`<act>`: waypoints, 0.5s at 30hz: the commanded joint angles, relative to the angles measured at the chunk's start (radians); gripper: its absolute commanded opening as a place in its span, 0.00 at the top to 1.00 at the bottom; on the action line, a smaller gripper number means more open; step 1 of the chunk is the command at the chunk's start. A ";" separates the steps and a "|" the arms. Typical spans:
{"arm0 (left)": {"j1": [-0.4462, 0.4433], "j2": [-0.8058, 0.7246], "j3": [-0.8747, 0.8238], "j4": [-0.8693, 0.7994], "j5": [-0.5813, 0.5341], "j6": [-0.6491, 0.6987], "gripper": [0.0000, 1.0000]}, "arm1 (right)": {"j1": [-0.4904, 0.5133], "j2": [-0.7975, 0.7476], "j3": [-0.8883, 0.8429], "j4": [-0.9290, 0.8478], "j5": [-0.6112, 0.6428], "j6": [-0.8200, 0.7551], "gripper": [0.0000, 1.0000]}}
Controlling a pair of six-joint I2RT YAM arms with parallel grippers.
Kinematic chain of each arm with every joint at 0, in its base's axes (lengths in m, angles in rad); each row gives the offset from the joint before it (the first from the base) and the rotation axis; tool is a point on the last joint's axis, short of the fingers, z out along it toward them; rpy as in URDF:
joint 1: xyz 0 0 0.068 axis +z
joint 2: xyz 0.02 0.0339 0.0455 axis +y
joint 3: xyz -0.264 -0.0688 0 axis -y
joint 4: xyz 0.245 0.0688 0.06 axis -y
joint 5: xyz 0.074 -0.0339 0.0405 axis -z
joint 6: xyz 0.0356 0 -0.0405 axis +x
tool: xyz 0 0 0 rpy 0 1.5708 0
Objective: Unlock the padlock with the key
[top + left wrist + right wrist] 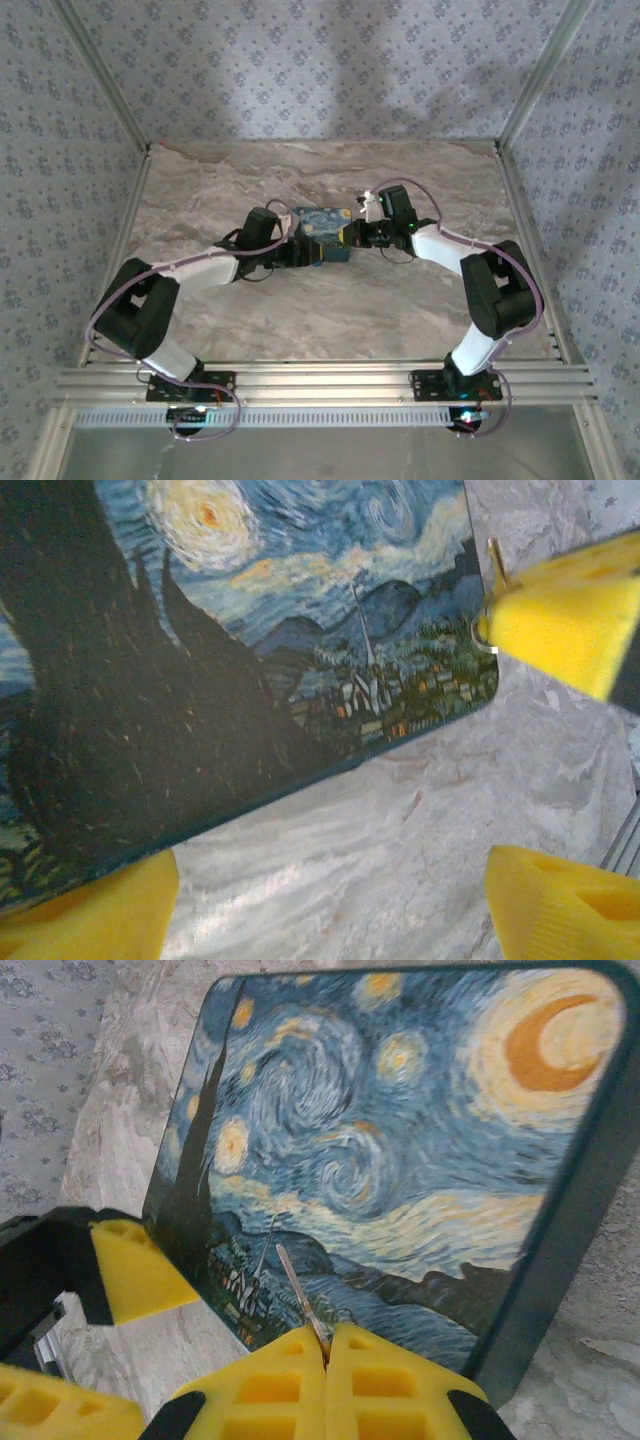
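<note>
- The right jaws are clenched, their yellow pads pressed together on the key. Only its thin blade sticks out past the tips.
- In the right wrist view that blade lies across the box's painted face, near its lower edge. I cannot tell whether it touches.
- The left jaws are released and wide apart. One pad sits at the box's lower corner, and the other pad is well apart from the box, with bare surface between.
- From above, the box sits mid-surface between the two sets of jaws, the left at its near-left side and the right at its right edge.
</note>
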 commanded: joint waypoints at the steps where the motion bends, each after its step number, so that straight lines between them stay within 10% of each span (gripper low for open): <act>1: 0.047 0.046 0.073 0.066 0.007 0.025 0.20 | -0.010 0.015 0.034 0.003 0.009 0.006 0.98; 15: 0.097 0.162 0.067 0.135 0.006 0.143 0.24 | -0.011 0.061 0.063 0.003 0.028 0.011 0.98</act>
